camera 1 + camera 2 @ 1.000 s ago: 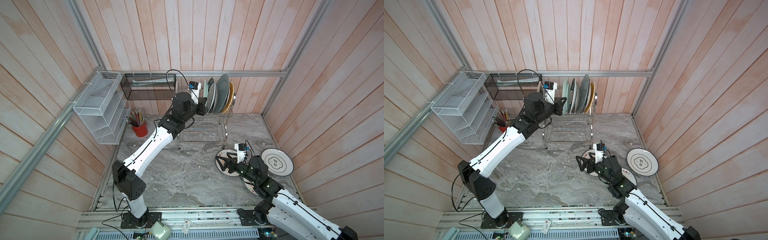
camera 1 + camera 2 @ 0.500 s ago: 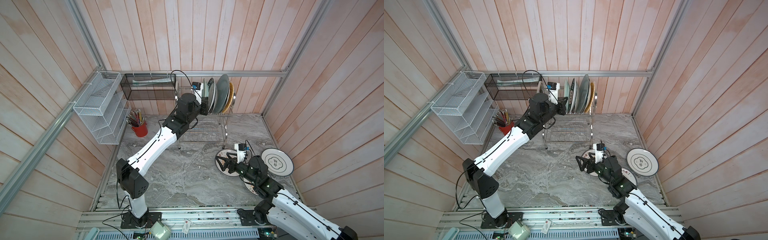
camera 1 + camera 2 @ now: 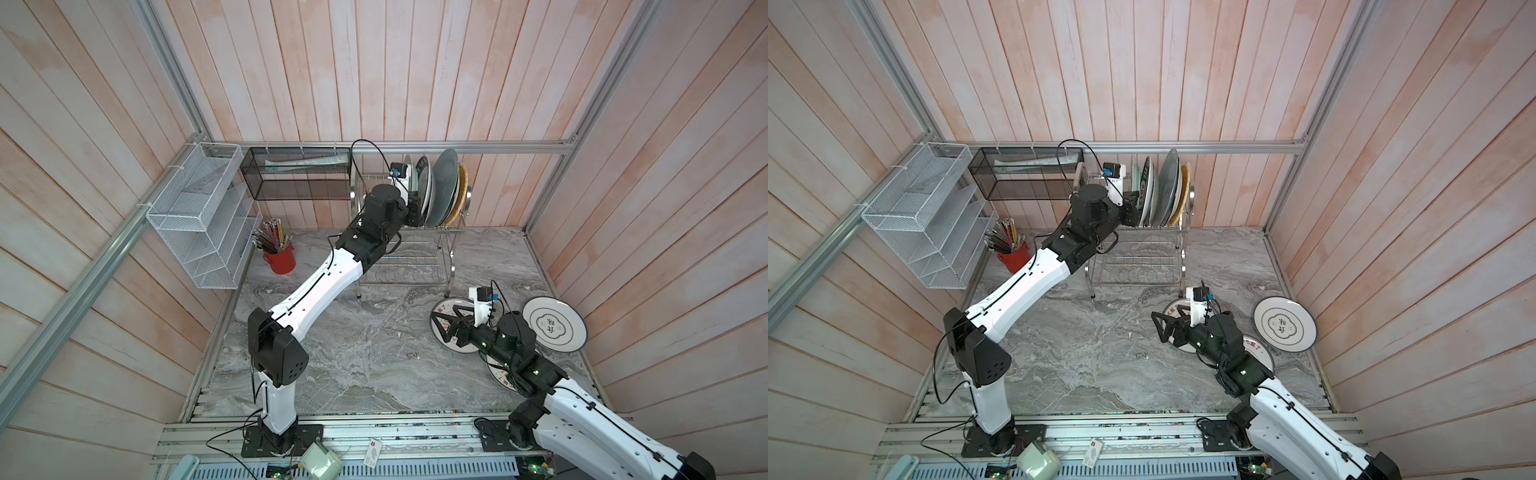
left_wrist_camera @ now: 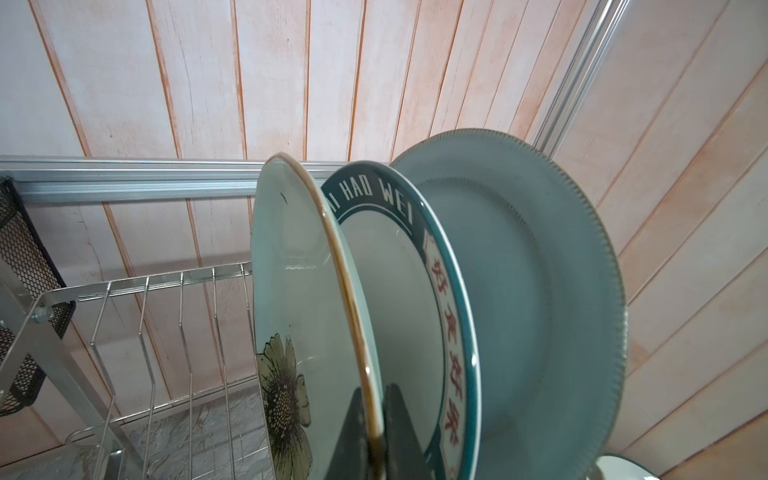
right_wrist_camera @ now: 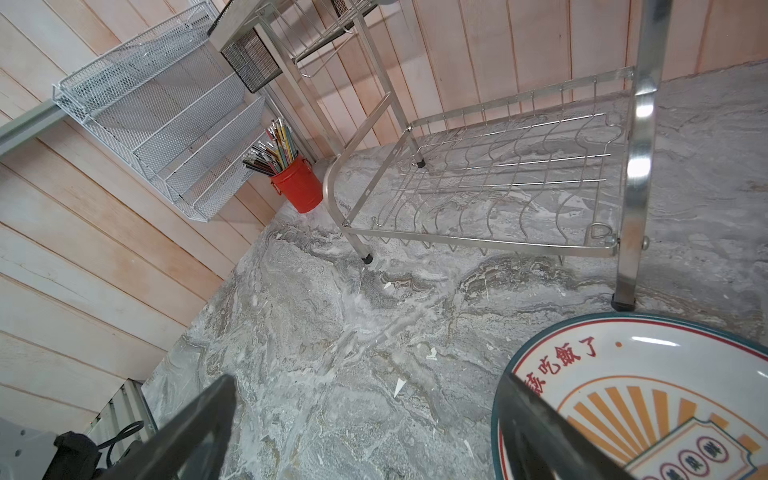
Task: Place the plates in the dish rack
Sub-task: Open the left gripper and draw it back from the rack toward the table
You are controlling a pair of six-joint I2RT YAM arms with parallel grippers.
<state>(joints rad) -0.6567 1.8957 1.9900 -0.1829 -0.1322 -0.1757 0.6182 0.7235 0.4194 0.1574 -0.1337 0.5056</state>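
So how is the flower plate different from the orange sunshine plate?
The flower plate stands on edge at the dish rack; the orange sunshine plate lies flat on the table. The flower plate is mint with a flower; the orange sunshine plate is white with orange rays and red writing. The left jaws pinch the flower plate's rim; the open right jaws only hover by the orange sunshine plate. Both are round.
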